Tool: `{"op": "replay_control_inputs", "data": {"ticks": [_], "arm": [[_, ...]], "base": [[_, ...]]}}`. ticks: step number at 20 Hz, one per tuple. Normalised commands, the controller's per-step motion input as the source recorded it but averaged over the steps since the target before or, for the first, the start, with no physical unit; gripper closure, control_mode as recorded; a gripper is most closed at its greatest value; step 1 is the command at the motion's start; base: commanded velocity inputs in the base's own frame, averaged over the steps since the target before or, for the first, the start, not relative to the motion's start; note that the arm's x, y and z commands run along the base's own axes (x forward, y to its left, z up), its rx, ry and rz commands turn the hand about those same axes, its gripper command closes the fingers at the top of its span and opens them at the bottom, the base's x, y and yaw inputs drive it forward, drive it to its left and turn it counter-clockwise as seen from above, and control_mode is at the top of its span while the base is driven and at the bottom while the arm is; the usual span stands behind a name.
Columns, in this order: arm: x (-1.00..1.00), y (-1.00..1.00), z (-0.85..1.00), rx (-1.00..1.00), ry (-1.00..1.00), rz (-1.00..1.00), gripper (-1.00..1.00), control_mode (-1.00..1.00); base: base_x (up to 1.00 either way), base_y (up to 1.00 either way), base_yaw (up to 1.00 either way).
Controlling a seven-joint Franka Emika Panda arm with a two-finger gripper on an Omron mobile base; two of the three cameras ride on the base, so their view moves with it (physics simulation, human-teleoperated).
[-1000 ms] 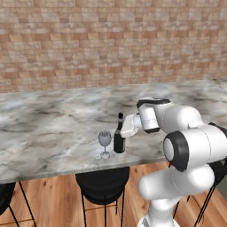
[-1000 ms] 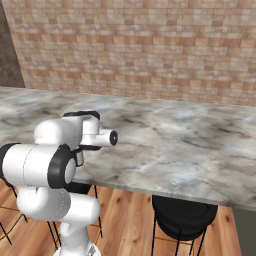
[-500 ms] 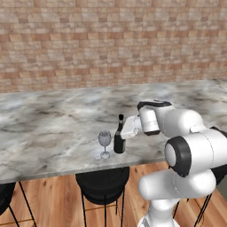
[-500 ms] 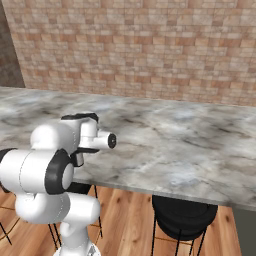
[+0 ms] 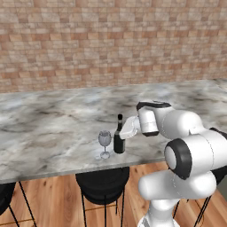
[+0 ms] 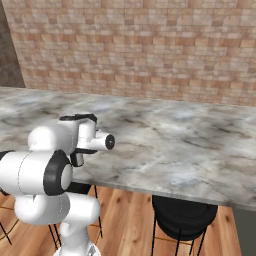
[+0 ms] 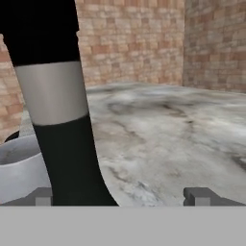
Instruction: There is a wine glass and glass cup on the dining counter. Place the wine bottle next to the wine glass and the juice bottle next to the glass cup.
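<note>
Bottle set down, hand backing off.
Wine bottle [image 5: 119, 139] stands just right of the wine glass [image 5: 104, 140]; gripper [image 5: 124, 132] has apparently drawn back, fingers apart; juice bottle remains.

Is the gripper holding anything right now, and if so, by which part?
Nothing is held: the wine bottle stands on the dining counter, left of the open gripper.

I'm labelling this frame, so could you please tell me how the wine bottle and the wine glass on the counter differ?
The wine bottle is dark and opaque; the wine glass is clear and faint. The wine bottle stands taller than the wine glass. The wine bottle has a straight slim body, while the wine glass rises on a thin stem. Both stand upright, side by side, on the dining counter.
</note>
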Motion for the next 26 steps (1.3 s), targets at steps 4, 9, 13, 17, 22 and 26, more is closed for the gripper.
{"op": "replay_control_inputs", "data": {"ticks": [4, 9, 13, 17, 22, 26], "arm": [[0.00, 0.00, -0.06, 0.00, 0.00, -0.03, -1.00, -1.00], [-0.05, 0.00, -0.04, 0.00, 0.00, -0.03, -1.00, -1.00], [-0.13, 0.01, -0.02, 0.03, 0.00, -0.02, -1.00, -1.00], [-0.10, 0.07, -0.04, 0.05, 0.00, -0.02, -1.00, -1.00], [-0.03, 0.05, -0.03, 0.04, 0.00, -0.02, -1.00, -1.00], [0.00, 0.01, 0.00, 0.03, 0.00, -0.02, -1.00, -1.00]], "base": [[0.00, 0.00, 0.00], [0.00, 0.00, 0.00], [0.00, 0.00, 0.00], [0.00, 0.00, 0.00], [0.00, 0.00, 0.00], [0.00, 0.00, 0.00]]}}
